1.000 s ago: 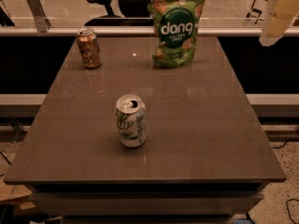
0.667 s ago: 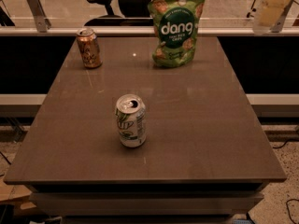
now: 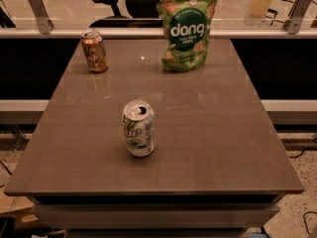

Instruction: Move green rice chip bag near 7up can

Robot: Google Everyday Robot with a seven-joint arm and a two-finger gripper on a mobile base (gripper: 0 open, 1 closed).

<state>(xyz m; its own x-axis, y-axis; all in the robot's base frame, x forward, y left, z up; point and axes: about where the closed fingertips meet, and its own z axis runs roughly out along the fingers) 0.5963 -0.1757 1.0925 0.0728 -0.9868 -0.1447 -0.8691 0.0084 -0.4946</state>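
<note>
Chip bag [image 3: 186,31] behind 7up can [image 3: 139,129]; gripper [image 3: 261,1] upper right

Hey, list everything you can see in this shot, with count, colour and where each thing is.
green rice chip bag: one, green, upright at the table's far edge.
7up can: one, white and green, upright near the table's middle.
orange-brown can: one, upright at the far left.
table: one, grey-brown, fills most of the view.
office chair: one, black, behind the table.
gripper: one, pale, top right beyond the table, touching nothing.
</note>
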